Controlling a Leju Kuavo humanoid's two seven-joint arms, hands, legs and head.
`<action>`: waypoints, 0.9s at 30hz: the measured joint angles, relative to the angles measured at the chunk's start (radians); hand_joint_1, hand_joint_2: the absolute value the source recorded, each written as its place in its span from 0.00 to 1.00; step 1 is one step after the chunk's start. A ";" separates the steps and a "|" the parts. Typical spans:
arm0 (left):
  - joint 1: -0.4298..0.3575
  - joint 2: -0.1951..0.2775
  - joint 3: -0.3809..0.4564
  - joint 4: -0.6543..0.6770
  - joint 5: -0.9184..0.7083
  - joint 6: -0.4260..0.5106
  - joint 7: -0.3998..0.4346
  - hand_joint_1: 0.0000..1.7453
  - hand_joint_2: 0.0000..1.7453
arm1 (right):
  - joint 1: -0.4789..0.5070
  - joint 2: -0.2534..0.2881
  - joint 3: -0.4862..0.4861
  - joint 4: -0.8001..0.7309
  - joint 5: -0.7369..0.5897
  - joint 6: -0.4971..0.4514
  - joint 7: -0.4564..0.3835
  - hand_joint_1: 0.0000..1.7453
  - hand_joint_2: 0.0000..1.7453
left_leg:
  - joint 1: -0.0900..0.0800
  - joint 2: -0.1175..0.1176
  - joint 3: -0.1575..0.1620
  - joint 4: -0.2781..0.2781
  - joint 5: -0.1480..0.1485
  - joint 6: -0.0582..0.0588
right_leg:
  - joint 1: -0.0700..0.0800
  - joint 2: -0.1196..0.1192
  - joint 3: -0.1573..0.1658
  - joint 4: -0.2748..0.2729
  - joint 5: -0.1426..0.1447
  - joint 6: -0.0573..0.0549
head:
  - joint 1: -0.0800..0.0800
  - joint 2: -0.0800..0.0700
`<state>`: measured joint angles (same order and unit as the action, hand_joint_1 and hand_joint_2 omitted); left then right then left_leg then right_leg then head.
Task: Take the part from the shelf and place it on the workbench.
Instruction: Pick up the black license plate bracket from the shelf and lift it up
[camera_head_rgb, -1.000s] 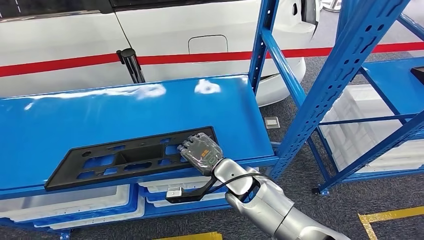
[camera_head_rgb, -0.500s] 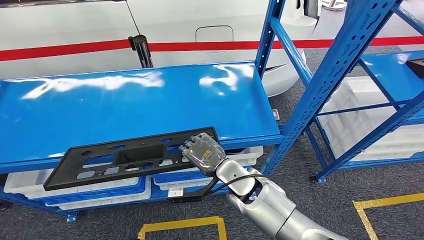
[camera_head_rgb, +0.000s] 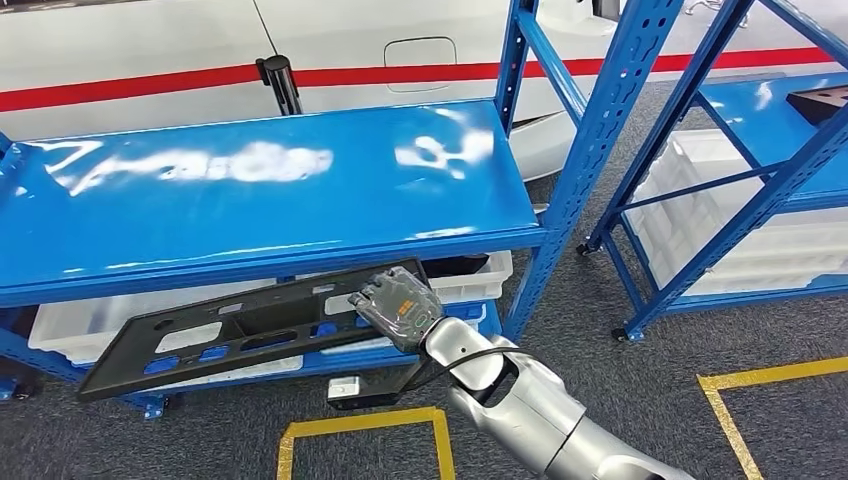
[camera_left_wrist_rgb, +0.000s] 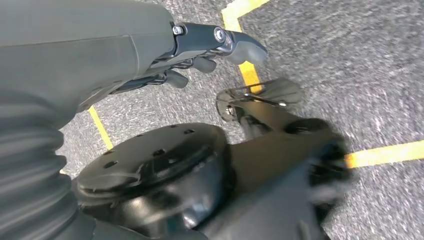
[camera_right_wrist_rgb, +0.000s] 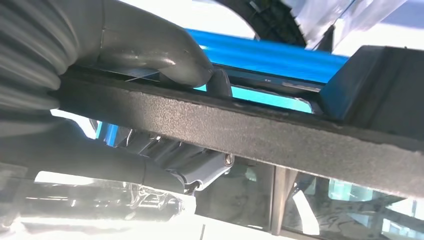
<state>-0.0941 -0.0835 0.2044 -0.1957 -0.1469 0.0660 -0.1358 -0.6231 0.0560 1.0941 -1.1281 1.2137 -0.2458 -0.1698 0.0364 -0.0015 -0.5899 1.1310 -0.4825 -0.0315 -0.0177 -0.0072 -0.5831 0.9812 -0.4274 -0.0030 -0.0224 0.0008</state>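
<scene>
Up front in the head view, the right hand (camera_head_rgb: 398, 307) grips the right end of a long black plastic frame part (camera_head_rgb: 240, 326), fingers closed over its edge. The part is clear of the blue shelf (camera_head_rgb: 270, 190), held in the air in front of the shelf's front edge and at about its level, tilted so that its far left end hangs lower. White plastic bins (camera_head_rgb: 120, 325) sit on the lower tier behind it. A second blue rack (camera_head_rgb: 740, 140) stands to the right, and yellow floor tape (camera_head_rgb: 360, 425) marks the grey carpet. A white car body and a red barrier belt stand behind the shelf.

Next, the left wrist view shows the left hand (camera_left_wrist_rgb: 200, 55) over grey carpet and yellow tape, its dark fingers (camera_left_wrist_rgb: 240, 46) open with nothing in them.

Lastly, the right wrist view shows the grey thumb (camera_right_wrist_rgb: 170, 55) pressed on one face of the black part (camera_right_wrist_rgb: 260, 135) and the other fingers (camera_right_wrist_rgb: 195, 167) under the opposite face, pinching it.
</scene>
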 joint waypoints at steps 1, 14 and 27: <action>-0.001 0.000 0.000 0.000 0.000 0.000 0.000 0.00 1.00 | -0.001 0.002 -0.001 -0.001 -0.001 0.000 -0.001 0.92 1.00 | 0.000 -0.002 0.041 -0.062 -0.001 0.000 | 0.001 0.000 -0.011 0.009 0.004 0.006 | 0.001 0.000; -0.006 -0.002 0.003 0.000 0.001 -0.001 0.004 0.00 1.00 | 0.000 0.003 -0.001 -0.010 -0.009 0.010 -0.012 0.92 1.00 | -0.027 0.009 -0.057 -0.133 0.094 0.071 | 0.007 0.003 -0.046 0.266 -0.111 0.046 | 0.012 0.000; -0.005 -0.004 0.003 0.002 -0.017 0.008 0.019 0.00 1.00 | 0.016 0.021 -0.004 -0.014 -0.006 0.017 -0.010 0.92 1.00 | -0.013 0.002 -0.163 0.178 -0.072 0.010 | 0.004 -0.001 0.036 -0.011 -0.022 -0.013 | 0.000 0.000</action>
<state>-0.0988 -0.0874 0.2071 -0.1938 -0.1637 0.0736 -0.1165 -0.6070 0.0768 1.0904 -1.1421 1.2074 -0.2291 -0.1802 0.0232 0.0005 -0.7532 1.3085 -0.5549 -0.0217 -0.0135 -0.0085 -0.5471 0.9707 -0.4499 -0.0164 -0.0220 0.0008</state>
